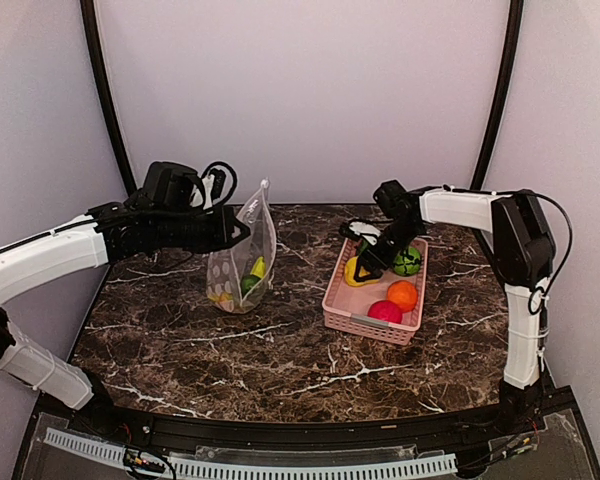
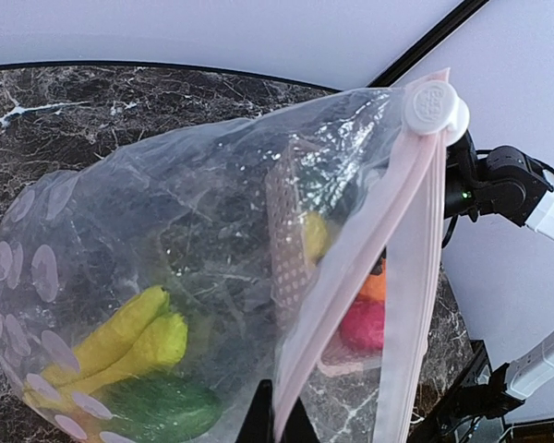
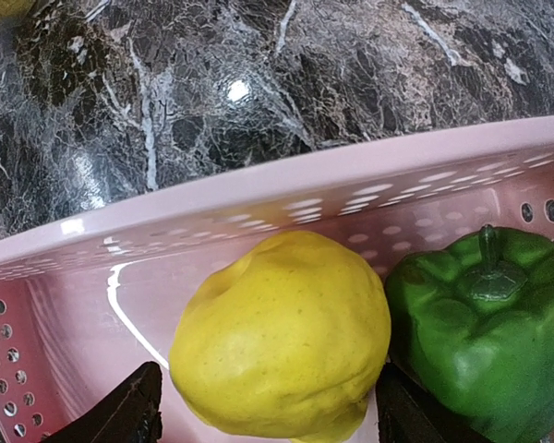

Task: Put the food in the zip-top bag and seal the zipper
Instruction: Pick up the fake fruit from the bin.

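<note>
Straddling lumpy yellow toy fruit [image 3: 282,337] in pink lattice basket [image 3: 258,189] with right gripper [image 3: 268,411] spread wide. Probably light, hard and slick: worth pinching across the fat middle. Holding floppy clear dotted zip-top bag [image 1: 242,265], partly filled, upright by its mouth edge in clamped left gripper [image 1: 242,232].

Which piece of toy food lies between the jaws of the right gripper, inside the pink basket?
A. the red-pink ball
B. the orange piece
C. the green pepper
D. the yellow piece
D: in the right wrist view the yellow piece sits between the spread jaws of the right gripper, while the green pepper lies beside it, outside the jaws.
</note>
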### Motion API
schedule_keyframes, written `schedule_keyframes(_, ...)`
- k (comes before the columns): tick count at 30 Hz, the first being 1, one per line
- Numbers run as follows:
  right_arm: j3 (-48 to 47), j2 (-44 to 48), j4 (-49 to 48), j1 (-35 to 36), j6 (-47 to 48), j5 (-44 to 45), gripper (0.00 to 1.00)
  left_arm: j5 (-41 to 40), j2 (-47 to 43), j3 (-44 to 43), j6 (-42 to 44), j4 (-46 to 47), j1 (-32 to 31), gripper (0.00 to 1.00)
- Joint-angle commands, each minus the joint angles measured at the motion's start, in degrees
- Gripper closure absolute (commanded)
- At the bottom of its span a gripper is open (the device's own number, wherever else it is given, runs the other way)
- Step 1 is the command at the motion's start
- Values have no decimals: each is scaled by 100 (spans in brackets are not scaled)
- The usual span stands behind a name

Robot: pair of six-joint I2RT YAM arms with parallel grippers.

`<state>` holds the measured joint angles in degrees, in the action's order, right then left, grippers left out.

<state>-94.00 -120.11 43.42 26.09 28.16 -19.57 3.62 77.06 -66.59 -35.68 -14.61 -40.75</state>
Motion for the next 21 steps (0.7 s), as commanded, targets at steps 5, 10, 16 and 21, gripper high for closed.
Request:
schedule_keyframes(5, -260, -279, -101, 108, -157, -232, 25, 51, 2, 146, -8, 110, 8, 99)
schedule_keyframes(10, -269, -303, -106, 127, -175, -298, 29, 73, -14, 224, -63, 195, 6, 99)
schedule_keyframes(16, -279, -229, 46, 128, -181, -332, 49, 112, -31, 238, -78, 206, 6, 99)
schedule_keyframes(21, 13, 387, 76, 125, -223, -435, 49, 122, -26, 235, -58, 220, 6, 99)
